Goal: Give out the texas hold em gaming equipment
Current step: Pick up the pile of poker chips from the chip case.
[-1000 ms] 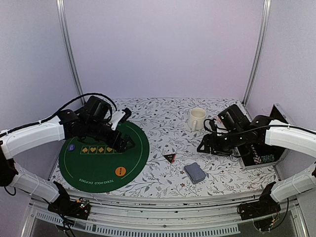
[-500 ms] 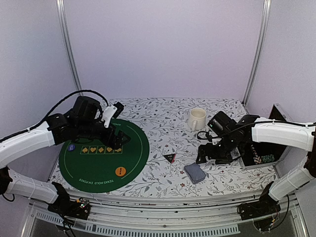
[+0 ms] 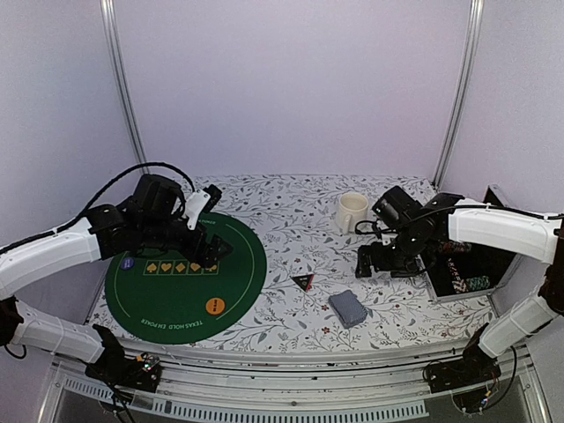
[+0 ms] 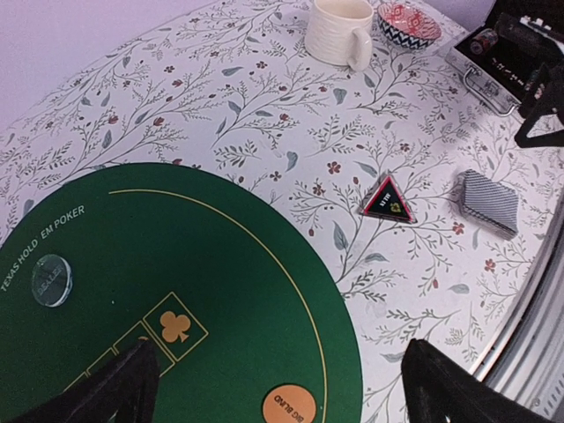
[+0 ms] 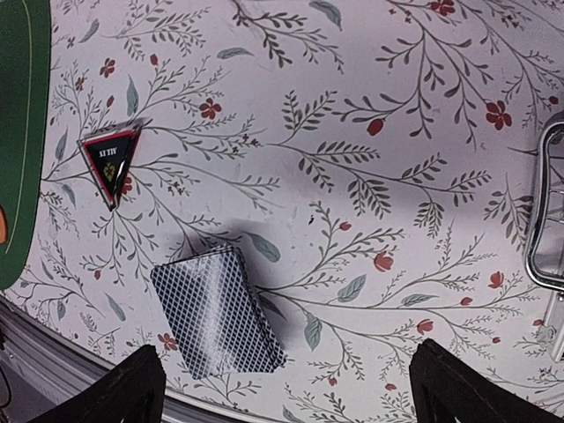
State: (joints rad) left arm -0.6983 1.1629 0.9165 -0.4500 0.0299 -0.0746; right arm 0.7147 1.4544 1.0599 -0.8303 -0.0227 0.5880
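A grey-blue deck of playing cards (image 3: 348,308) (image 5: 216,313) lies on the floral cloth near the front edge. My right gripper (image 3: 376,263) (image 5: 291,397) hangs open above and just behind it, holding nothing. The black-and-red triangular marker (image 3: 303,282) (image 5: 110,159) lies left of the deck. On the green mat (image 3: 159,295) sit the orange disc button (image 3: 215,306) (image 4: 292,406) and a clear disc (image 4: 50,279). My left gripper (image 3: 214,254) (image 4: 280,388) hovers open and empty over the mat. Poker chips (image 3: 476,283) rest in the case.
A cream mug (image 3: 351,211) (image 4: 339,31) stands at the back, with a red-patterned dish (image 4: 409,22) beside it. An open metal case (image 3: 458,269) (image 5: 546,211) lies at the right edge. The table's front rail (image 3: 291,366) runs close to the deck.
My right gripper's jaws have spread wide, and the arm came down a little and now sits behind the deck. The left arm drew back slightly to the left, then held.
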